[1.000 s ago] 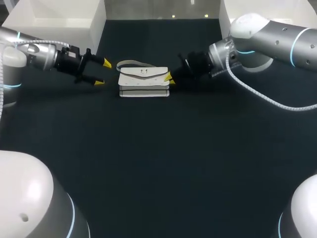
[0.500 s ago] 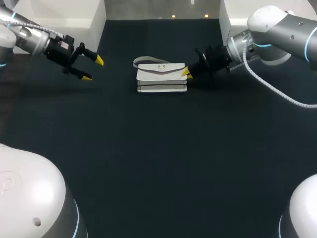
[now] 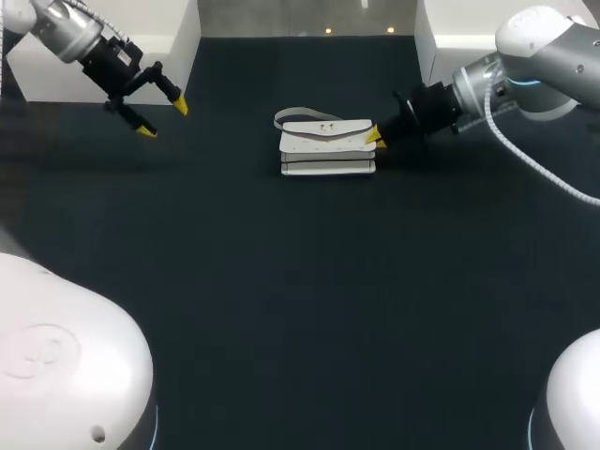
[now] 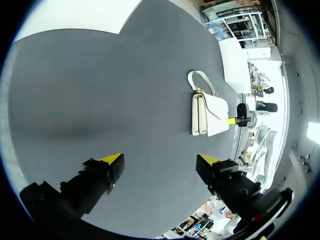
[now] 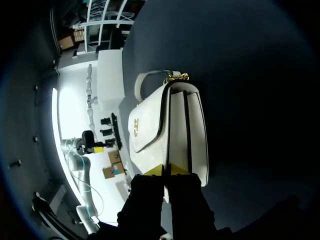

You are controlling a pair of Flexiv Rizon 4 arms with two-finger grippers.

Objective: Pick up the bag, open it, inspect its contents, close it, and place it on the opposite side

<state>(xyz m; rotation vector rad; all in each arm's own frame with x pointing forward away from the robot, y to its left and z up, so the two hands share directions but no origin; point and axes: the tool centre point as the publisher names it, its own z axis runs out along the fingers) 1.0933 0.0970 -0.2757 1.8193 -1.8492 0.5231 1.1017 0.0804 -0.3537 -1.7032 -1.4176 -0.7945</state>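
Note:
A white handbag (image 3: 328, 150) with a flap and a pale strap (image 3: 292, 115) lies on the dark table, back of middle. At its right end my right gripper (image 3: 375, 137) is shut on the bag's edge; in the right wrist view the two yellow tips (image 5: 165, 170) sit pressed together on the end of the bag (image 5: 170, 125). My left gripper (image 3: 162, 119) hangs open at the back left, well clear of the bag, nothing between its fingers. The left wrist view has the bag (image 4: 207, 115) far ahead of the open left gripper (image 4: 161, 160), with the right gripper's tip (image 4: 232, 120) at its end.
White blocks stand at the table's back left (image 3: 141, 37) and back right (image 3: 441, 37) corners. Dark tabletop (image 3: 300, 300) stretches in front of the bag to the near edge.
The right gripper has drawn back to the right, taking the bag with it. The left gripper has pulled away to the left and back, its fingers spread wider.

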